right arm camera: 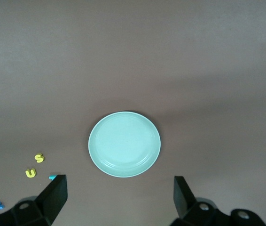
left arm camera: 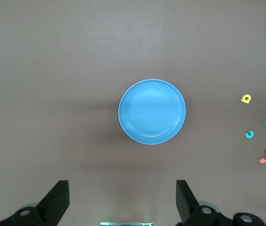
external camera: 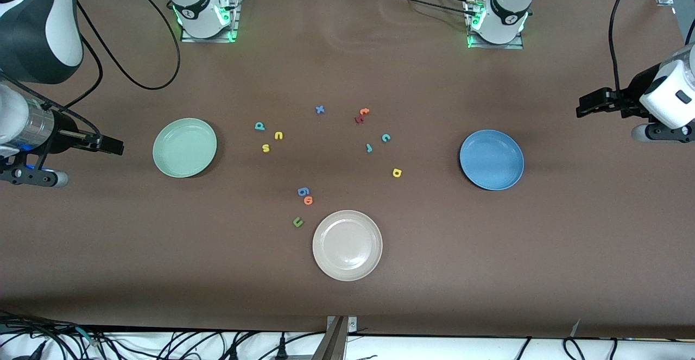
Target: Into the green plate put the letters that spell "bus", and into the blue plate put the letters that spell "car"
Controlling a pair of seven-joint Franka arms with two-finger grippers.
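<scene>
Nothing is sorted yet: we hold the left gripper and right gripper spread and empty at the table ends, leaving the green plate, blue plate and the letters b, u, s, c, a, r between them unobstructed.

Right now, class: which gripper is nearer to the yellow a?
Left. The left gripper, open, hangs past the blue plate at its end of the table; the right gripper, open, hangs past the green plate, much farther from the yellow a.

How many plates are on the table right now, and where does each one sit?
3. The green plate lies toward the right arm's end, the blue plate toward the left arm's end, and the beige-white plate between them, nearest the front camera. None looks hidden.
</scene>
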